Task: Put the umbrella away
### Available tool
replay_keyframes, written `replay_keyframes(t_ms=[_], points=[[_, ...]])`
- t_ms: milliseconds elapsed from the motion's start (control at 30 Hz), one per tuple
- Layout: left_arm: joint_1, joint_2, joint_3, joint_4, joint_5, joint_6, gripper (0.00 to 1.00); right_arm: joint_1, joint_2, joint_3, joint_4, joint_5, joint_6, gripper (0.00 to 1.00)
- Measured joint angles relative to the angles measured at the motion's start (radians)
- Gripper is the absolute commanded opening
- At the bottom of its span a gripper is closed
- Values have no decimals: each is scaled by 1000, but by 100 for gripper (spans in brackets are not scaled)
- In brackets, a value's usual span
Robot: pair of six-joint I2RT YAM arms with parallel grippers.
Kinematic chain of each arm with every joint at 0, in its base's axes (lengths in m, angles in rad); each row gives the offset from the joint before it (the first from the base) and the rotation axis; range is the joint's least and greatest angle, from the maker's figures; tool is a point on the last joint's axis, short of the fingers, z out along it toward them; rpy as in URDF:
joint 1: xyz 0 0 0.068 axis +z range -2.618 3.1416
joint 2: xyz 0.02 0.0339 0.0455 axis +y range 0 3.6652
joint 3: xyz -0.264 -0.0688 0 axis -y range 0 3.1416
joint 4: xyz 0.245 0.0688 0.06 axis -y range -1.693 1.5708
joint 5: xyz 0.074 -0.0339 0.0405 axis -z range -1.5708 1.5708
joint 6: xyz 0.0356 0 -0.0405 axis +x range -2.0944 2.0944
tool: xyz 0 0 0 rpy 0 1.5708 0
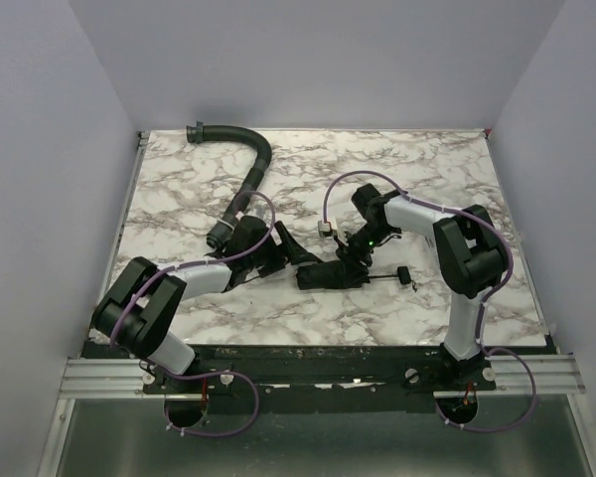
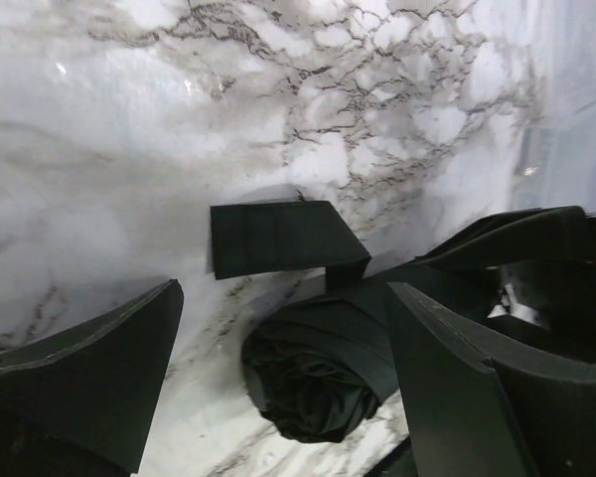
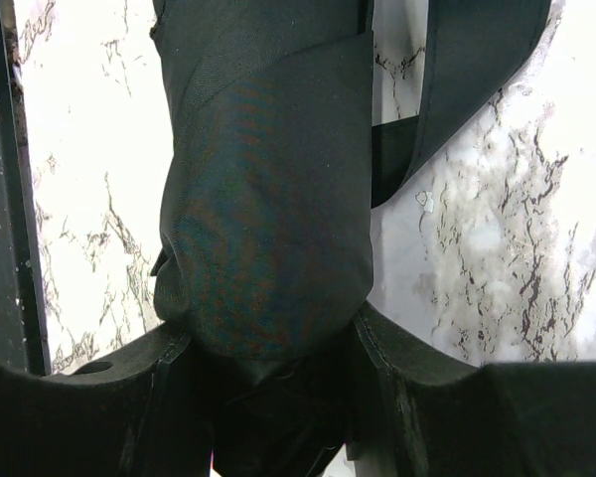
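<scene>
The umbrella, folded to a short dark bundle, is seen lying near the middle of the marble bench, between the two arms. The fingers of the right gripper are closed around the bundle's fabric, while those of the left gripper are spread wide just beside its rounded end, gripping nothing. The step in hand is judged to be the fastening of the closure strap, shown loose and jutting from the folds. For this to be done well, the bundle should be kept pinned by the right fingers, and the strap taken near its tip and drawn snugly round. The canopy is crumpled, matte and loosely rolled; a thin shaft and small handle project toward the right arm's side.
</scene>
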Motion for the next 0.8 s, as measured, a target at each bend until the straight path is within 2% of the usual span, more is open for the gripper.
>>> replay_keyframes(t_ms=[300,633,800], points=[[-65,48,-102,256,-4,-311,78,0,0,0,0,0,0,14],[-127,35,-171,320,-163,-529,76,2,-2,0,0,3,-6,13],[-139,63,-167,358,-239,-599,69,2,-2,0,0,3,-6,13]])
